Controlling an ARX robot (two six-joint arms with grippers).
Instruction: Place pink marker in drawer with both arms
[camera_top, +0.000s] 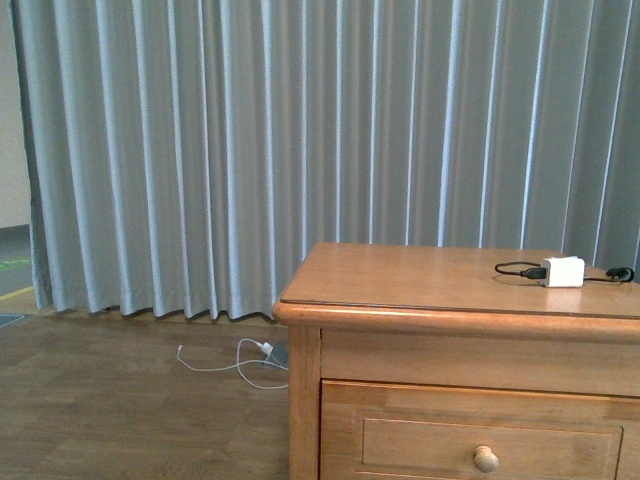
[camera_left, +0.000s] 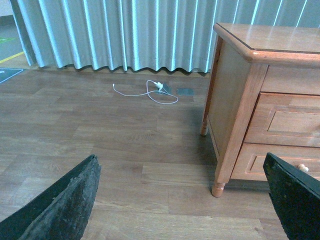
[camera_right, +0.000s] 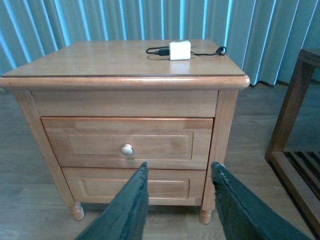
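The drawer (camera_right: 127, 142) is seen shut in the right wrist view, its round knob (camera_right: 127, 149) facing the camera, set in the upper part of a honey-brown nightstand (camera_right: 125, 82). Below it a shallower bottom drawer (camera_right: 135, 186) is also seen closed. On the nightstand's top, near the back, a white charger block (camera_right: 179, 50) is laid with a black cable (camera_right: 156, 51) running from it.

The pink marker is not found in any view, so its place cannot be told.

The right hand (camera_right: 177, 197) is held released before the nightstand, its two dark fingers (camera_right: 129, 207) spread apart with nothing between them. The left hand (camera_left: 182, 200) is likewise held wide open over the wooden floor (camera_left: 100, 135), beside the nightstand's corner leg. A white cord (camera_left: 150, 92) is seen lying on the floor near grey curtains (camera_top: 250, 150).
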